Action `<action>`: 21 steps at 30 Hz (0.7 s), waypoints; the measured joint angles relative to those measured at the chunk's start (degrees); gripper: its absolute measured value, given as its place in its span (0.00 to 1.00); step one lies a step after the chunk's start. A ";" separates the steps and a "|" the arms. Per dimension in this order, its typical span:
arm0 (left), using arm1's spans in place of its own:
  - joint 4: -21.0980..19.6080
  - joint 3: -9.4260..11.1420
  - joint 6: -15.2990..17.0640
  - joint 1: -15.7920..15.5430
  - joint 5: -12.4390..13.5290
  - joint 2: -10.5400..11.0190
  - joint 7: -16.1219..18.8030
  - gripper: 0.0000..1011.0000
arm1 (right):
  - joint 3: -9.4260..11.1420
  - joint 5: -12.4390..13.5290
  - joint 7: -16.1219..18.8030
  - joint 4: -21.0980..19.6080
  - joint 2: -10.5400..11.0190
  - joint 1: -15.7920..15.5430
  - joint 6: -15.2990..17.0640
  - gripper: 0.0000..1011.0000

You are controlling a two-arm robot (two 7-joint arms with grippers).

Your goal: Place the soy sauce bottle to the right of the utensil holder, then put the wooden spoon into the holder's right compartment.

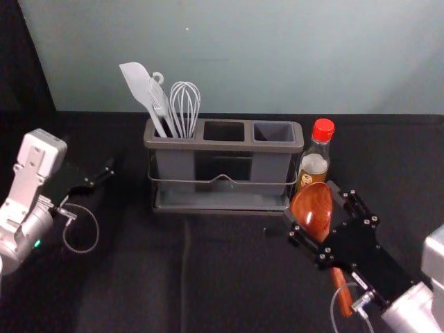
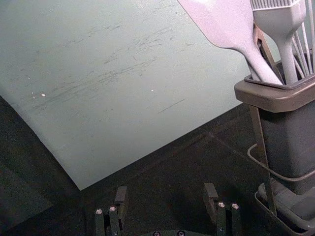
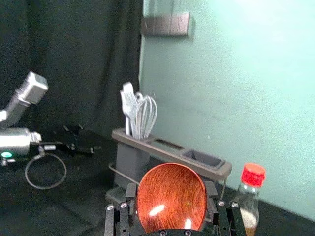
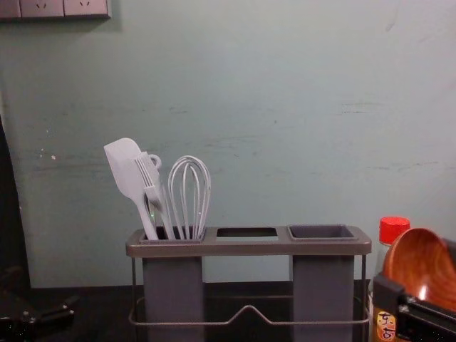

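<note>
At the near right, your right gripper (image 1: 313, 202) is closed on 1 wooden spoon (image 1: 314, 215) by its bowl, the handle pointing down and near. At the left, your left gripper (image 2: 166, 191) is empty, fingers apart. The smooth, round bowl could twist or slip if your grip is off-centre, and the dangling handle could catch the holder's rim if you lift too little. Just beyond the spoon stands 1 soy sauce bottle (image 1: 313, 164), upright, just right of 1 utensil holder (image 1: 222, 146); a low leftward sweep could tip it. The holder has 3 openings; the right compartment (image 1: 274, 132) looks ready for the handle. In the left opening you have at least 4 utensils: 1 spatula (image 1: 139, 84), 1 brush (image 4: 153, 191), 1 whisk and 1 with a ring-shaped top.
</note>
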 joint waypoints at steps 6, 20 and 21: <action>0.00 0.00 0.00 0.00 0.00 0.00 0.00 0.99 | -0.07 1.86 0.58 2.81 0.76 -0.80 -8.89 0.83; 0.00 0.00 0.00 0.00 0.00 0.00 0.00 0.99 | -0.52 2.32 0.20 4.23 0.95 -0.96 -11.25 0.83; 0.00 0.00 0.00 0.00 0.00 0.00 0.00 0.99 | -0.51 2.31 0.21 4.20 0.94 -0.94 -11.17 0.83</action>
